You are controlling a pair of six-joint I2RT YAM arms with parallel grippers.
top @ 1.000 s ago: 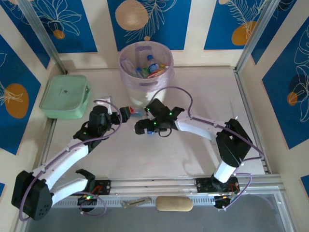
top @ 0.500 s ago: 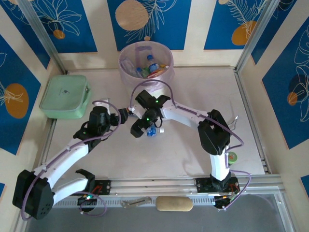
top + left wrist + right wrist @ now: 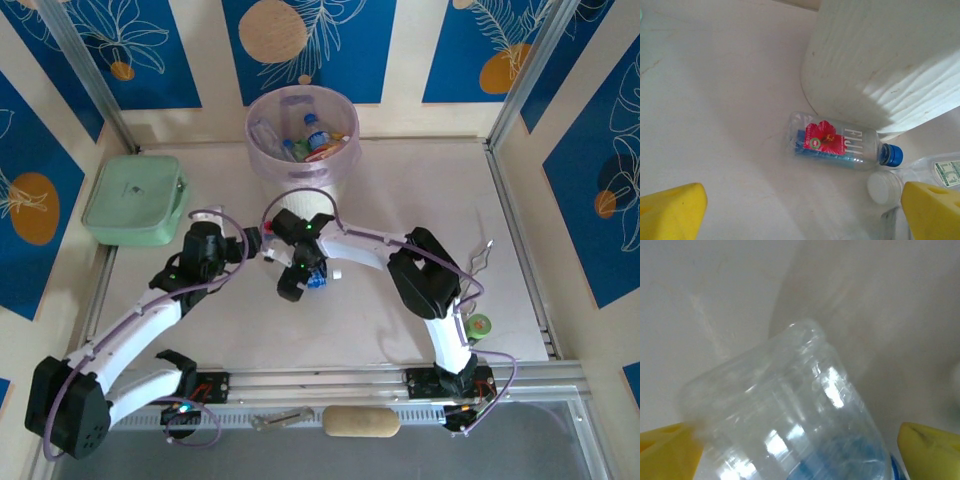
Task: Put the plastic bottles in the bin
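White plastic forms the wall of the bin in the left wrist view. The red-flowered bottle lies on its side on the pale desk, right at the foot of that wall, with its blue cap pointing right. Just beside that cap is the cap end of the white-capped bottle. The left tool hangs above them, its yellow fingers spread wide and holding nothing. From above, the bin stands at the far middle of the desk, lined with a pinkish bag and already holding several bottles. The left tool sits just in front of it. The right tool is close by, lowered over the white-capped bottle, which lies flat and shows a blue label. In the right wrist view this bottle's clear base sits between the wide-set fingers of the right tool. One finger seems to touch the plastic, while the other stands apart. A pale-green lidded box rests at the desk's left edge, and a green tape roll lies near the right.
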